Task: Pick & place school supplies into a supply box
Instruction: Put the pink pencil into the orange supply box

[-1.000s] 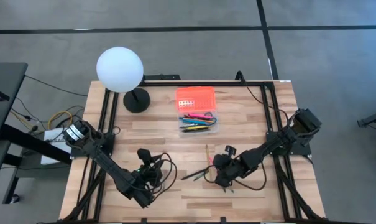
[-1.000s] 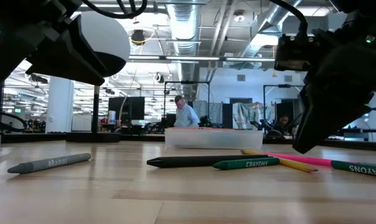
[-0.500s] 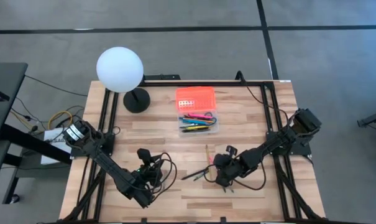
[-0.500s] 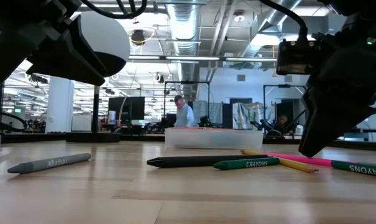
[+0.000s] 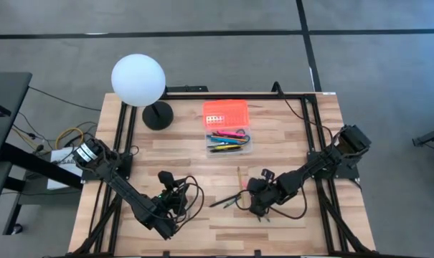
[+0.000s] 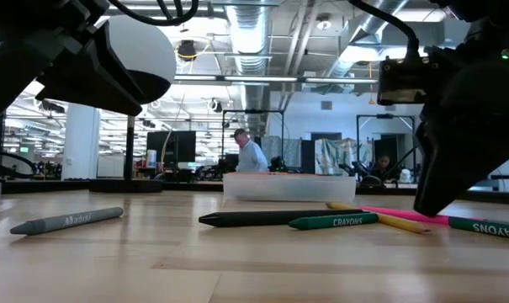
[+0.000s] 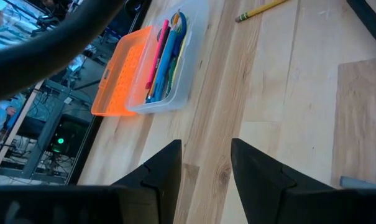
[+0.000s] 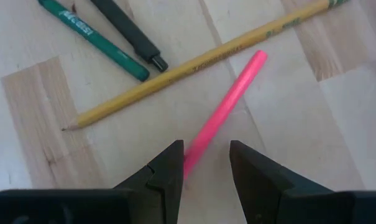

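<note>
The supply box has a clear base [image 5: 228, 142] with several pens in it and an orange lid [image 5: 225, 111] lying open behind it; it also shows in the left wrist view [image 7: 156, 68]. A pink crayon [image 8: 228, 112], a yellow pencil [image 8: 194, 65], a green crayon [image 8: 91, 38] and a black marker [image 8: 128, 34] lie flat on the table. My right gripper [image 8: 206, 171] is open and low over the table, with its fingers on either side of the pink crayon's near end. My left gripper [image 7: 203, 168] is open and empty at the near left [image 5: 166, 208]. The scissors are in the supply box.
A white globe lamp [image 5: 138, 80] on a black base [image 5: 158, 115] stands at the far left. A grey crayon [image 6: 66, 220] lies near my left gripper. A second green crayon [image 6: 487, 227] lies at the right. Bare wood [image 5: 195, 161] lies between the box and the grippers.
My right gripper has shifted a little toward the table's right edge and down, closer to the pink crayon. Its fingers have stayed open.
</note>
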